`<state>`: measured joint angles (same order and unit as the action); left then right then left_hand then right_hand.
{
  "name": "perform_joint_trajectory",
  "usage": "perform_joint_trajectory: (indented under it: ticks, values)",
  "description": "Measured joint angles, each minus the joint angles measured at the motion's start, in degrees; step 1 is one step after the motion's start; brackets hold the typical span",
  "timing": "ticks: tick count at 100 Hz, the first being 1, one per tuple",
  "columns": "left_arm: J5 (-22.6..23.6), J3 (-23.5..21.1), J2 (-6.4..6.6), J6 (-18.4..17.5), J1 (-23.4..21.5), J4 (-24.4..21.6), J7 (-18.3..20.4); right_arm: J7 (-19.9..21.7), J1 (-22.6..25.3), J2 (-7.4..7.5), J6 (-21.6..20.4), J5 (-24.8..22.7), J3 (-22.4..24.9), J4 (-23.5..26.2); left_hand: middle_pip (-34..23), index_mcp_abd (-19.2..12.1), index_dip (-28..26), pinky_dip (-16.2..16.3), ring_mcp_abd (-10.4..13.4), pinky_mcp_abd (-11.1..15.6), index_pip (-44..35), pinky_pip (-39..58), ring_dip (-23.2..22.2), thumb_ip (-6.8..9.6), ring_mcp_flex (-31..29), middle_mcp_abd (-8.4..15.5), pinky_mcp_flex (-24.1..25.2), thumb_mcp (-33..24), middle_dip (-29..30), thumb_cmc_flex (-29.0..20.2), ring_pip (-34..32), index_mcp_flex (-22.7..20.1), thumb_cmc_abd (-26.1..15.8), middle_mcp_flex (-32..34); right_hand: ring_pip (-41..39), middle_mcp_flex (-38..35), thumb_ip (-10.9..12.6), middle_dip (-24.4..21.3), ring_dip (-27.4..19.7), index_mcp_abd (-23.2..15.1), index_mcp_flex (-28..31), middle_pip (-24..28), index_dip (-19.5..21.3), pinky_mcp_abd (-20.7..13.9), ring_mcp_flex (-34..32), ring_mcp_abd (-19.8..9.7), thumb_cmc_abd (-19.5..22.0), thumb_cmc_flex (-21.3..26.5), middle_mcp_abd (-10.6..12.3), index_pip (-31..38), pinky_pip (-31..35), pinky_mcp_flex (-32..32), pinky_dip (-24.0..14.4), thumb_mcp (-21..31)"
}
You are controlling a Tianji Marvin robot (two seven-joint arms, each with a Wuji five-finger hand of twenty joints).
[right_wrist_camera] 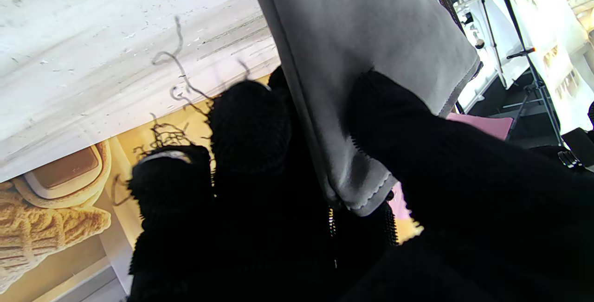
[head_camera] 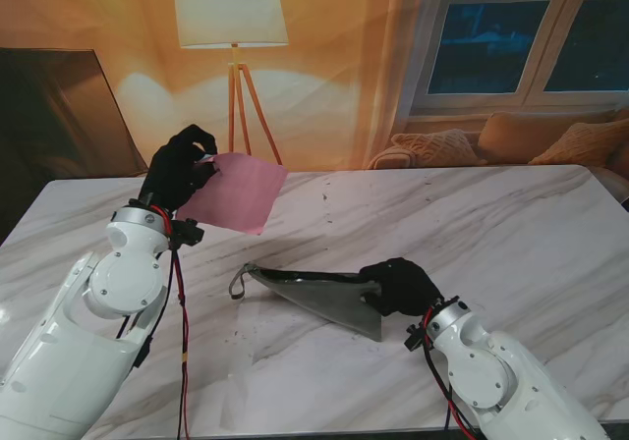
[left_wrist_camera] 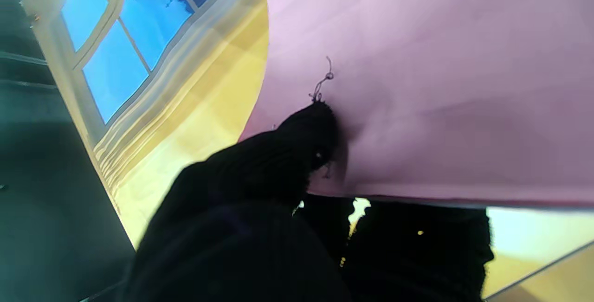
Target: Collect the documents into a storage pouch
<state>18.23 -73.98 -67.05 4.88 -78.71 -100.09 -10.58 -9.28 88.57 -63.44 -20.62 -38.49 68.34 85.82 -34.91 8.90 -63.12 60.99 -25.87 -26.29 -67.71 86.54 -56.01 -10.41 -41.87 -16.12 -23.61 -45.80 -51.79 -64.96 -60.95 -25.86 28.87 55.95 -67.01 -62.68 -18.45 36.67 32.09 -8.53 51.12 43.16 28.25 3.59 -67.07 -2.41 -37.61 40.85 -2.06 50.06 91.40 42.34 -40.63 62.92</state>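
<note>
Step in hand, as judged: the pink sheet (head_camera: 236,192) is to be brought to the mouth of the grey pouch (head_camera: 319,296) and slid in. The sheet's free corner should be led in first, flat, and the pouch mouth must be held apart; whether it gapes cannot be told.

The sheet is held aloft over the table's (head_camera: 511,224) far left part, pinched at one edge by the left hand (head_camera: 180,169), fingers closed on it.

The pouch lies near the table's middle, one corner raised and clamped by the right hand (head_camera: 401,285), thumb (right_wrist_camera: 403,121) opposing fingers (right_wrist_camera: 246,121).
</note>
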Motion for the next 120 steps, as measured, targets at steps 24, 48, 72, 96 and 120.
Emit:
perform_joint_trajectory:
  ticks: [24,48,72,96,120]
  values:
    - [-6.71,4.25,-1.81,-0.89,0.81,0.47,-3.62,0.42,0.03,-0.07,0.17,0.76,0.06,0.07,0.0,-0.04,-0.01,0.0,0.5,0.66,0.01,-0.67,-0.03,0.0,0.0,0.0,0.0,0.02,-0.01,0.0,0.61,-0.01,-0.01,0.0,0.0,0.01,0.0,0.18,0.0,0.0,0.01,0.06,0.49,-0.04,0.0,0.0,0.0,0.0,0.0,-0.16,0.0,0.05,0.0,0.0]
    - [-11.28,6.28,-3.05,-0.84,0.44,0.63,-4.7,0.41,0.0,-0.17,1.05,1.71,0.05,0.03,0.0,-0.1,-0.01,0.0,0.5,0.67,0.05,-0.68,-0.09,0.0,0.0,0.01,0.01,0.02,-0.51,0.0,0.62,-0.01,-0.06,0.0,0.0,0.02,0.0,0.24,0.0,0.0,0.01,0.12,0.8,-0.07,0.0,0.0,0.05,0.01,0.01,-0.2,0.0,0.05,0.0,0.0]
    - [-17.37,7.29,-3.88,-2.69,-3.04,-1.28,-7.29,1.25,-0.11,-0.41,1.83,4.36,-0.26,-0.12,0.0,-0.6,-0.01,0.0,0.51,0.67,0.08,-0.68,-0.59,0.0,0.0,0.01,0.02,0.34,-0.77,0.0,0.62,-0.02,-0.12,0.0,0.0,0.02,0.0,0.26,0.0,0.01,0.01,0.28,1.13,-0.09,0.0,0.0,0.07,0.01,0.01,-0.2,0.0,-0.02,0.0,0.0]
    - [-23.95,9.7,-4.78,-6.23,-4.88,-1.46,-9.68,1.09,-0.12,-0.45,1.58,3.82,-0.21,-0.26,0.0,-0.68,-0.01,0.0,0.51,0.68,0.08,-0.68,-0.69,0.0,0.0,0.01,0.02,0.35,-1.07,0.0,0.62,-0.05,-0.12,0.0,0.0,0.04,0.0,0.26,0.0,0.01,0.01,0.52,1.22,-0.09,0.0,0.0,0.1,0.01,0.01,-0.21,0.0,-0.03,0.0,0.0]
    - [-22.84,11.38,-5.18,-6.32,-5.51,-1.25,-8.87,0.8,-0.25,-0.46,1.14,3.73,-0.25,-0.61,0.0,-1.39,-0.02,0.0,0.52,0.68,0.08,-1.01,-0.71,0.0,0.0,0.01,0.25,0.35,-1.37,0.0,1.3,-0.55,-0.12,0.0,0.0,0.04,0.0,0.26,0.0,0.02,0.01,0.57,1.56,-0.09,0.0,0.0,0.11,0.01,0.01,-0.25,0.0,-0.04,0.0,-0.01]
